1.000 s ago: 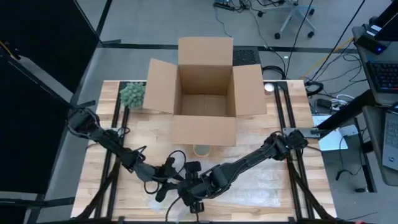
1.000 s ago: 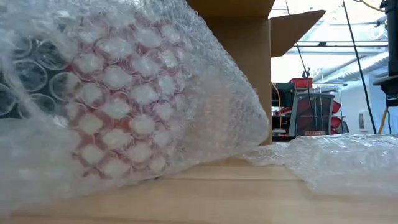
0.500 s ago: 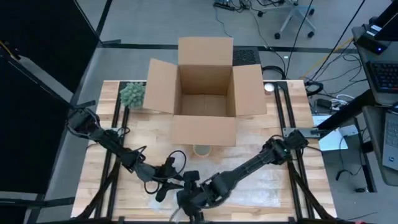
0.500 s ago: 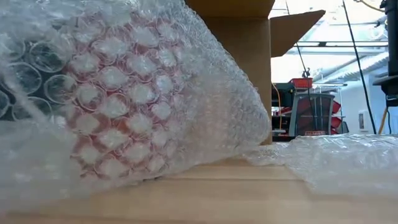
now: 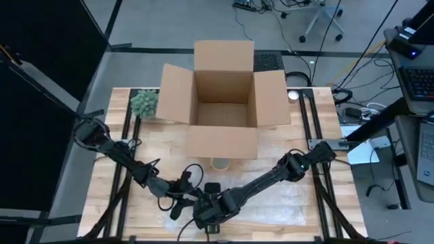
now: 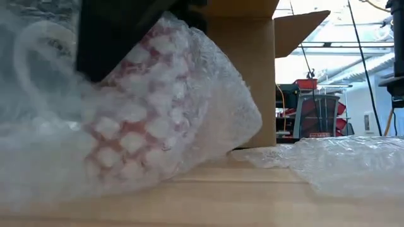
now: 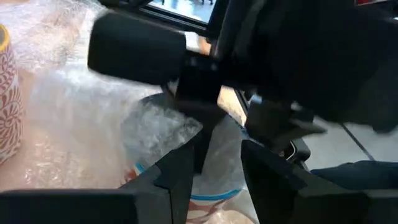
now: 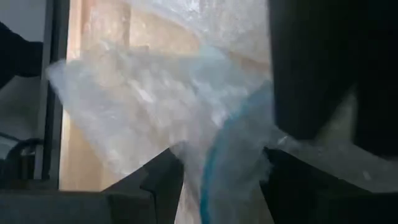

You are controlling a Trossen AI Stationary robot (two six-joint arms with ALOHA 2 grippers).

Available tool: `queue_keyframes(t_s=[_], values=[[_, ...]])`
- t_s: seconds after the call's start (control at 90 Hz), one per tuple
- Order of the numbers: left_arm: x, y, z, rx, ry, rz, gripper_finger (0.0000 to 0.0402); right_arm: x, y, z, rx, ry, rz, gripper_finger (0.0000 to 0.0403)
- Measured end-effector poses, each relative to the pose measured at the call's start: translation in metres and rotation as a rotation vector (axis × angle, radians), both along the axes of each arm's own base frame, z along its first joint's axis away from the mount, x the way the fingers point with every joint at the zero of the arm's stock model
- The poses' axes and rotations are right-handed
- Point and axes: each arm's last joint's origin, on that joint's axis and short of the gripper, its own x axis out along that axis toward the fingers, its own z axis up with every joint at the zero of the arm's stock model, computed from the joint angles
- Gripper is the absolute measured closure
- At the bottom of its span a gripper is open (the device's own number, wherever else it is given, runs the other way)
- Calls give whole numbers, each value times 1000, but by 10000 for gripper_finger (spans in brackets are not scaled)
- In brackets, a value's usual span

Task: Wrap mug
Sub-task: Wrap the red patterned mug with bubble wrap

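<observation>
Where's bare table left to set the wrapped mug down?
Bare wood lies along the left side, between the plant and the left arm, and on the right beside the cardboard box. The near centre is crowded: both grippers, mug and bubble wrap.

Lab: floor cables [image 5: 271, 8], office chair [image 6: 320, 116], computers [image 5: 415, 41].

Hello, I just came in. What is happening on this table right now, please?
Two dark robot arms are wrapping a red-and-white patterned mug in a sheet of clear bubble wrap at the near edge of the wooden table. The left claw and the right claw meet there, both at the bundle. The wrap already covers much of the mug. An open brown cardboard box stands behind, with a second cup in front of it.
</observation>
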Motion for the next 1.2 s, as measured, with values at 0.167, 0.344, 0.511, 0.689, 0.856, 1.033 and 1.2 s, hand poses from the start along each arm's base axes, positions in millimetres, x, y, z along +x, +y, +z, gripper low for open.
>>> queue_keyframes(t_s=[0.167, 0.344, 0.511, 0.689, 0.856, 1.033, 1.2], values=[[0, 0, 0, 4, 6, 1, 277, -1, -1, 6, 28, 0, 14, 227], [0, 1, -2, 23, 23, 15, 277, -11, -4, 44, 71, -46, 28, 227], [0, 1, -2, 25, 25, 16, 277, -21, -7, 73, 81, -78, 38, 227], [0, 1, -2, 28, 27, 19, 277, -39, -17, 98, 46, -42, 17, 227], [0, 1, -2, 26, 26, 19, 277, -48, -32, 95, -151, 8, -112, 227], [0, 1, -2, 26, 25, 19, 277, -29, -56, 73, -202, 38, -210, 227], [0, 1, -2, 25, 24, 20, 277, -14, -65, 61, -175, 24, -210, 227]])
